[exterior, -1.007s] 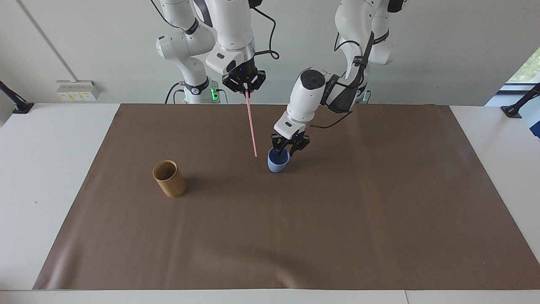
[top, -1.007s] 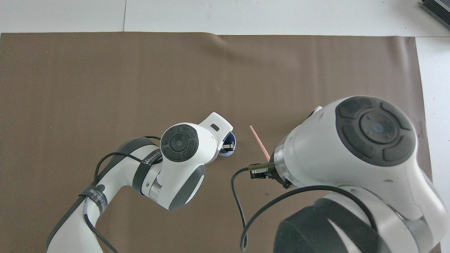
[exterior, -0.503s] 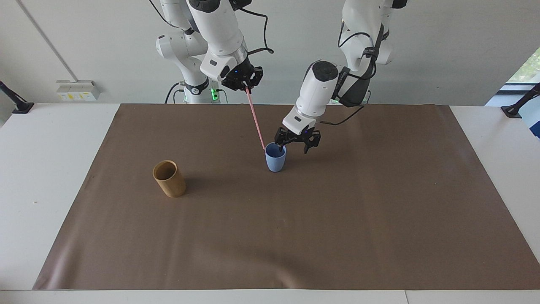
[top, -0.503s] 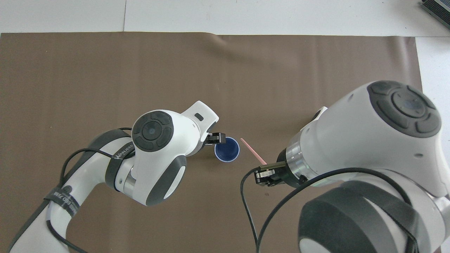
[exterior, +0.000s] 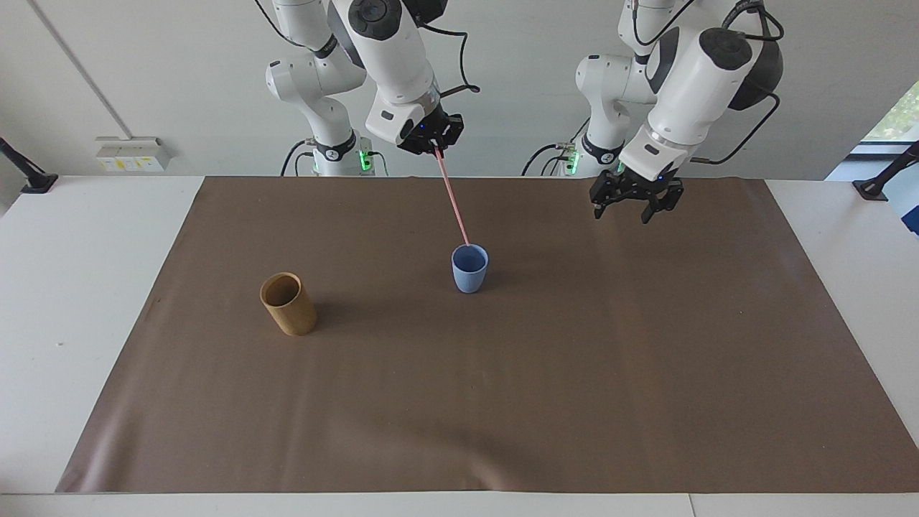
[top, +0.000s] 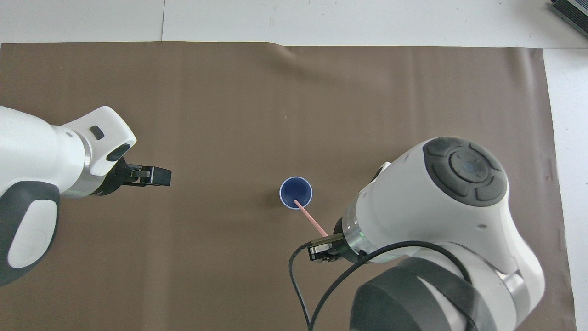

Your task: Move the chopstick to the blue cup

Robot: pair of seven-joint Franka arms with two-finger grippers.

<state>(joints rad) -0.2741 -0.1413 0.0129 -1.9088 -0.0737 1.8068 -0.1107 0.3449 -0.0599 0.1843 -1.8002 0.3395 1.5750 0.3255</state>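
A slim pale-pink chopstick [exterior: 452, 201] slants down from the right tool [exterior: 433, 141], which pinches its top end, the lower tip at the mouth of the light-blue cup [exterior: 469, 268] standing upright mid-worktop [exterior: 646, 359]. The left tool [exterior: 636, 196], fingers spread and empty, hangs raised over the brown mat [exterior: 502, 402] toward its own end. A tan cup [exterior: 288, 304] stands apart.
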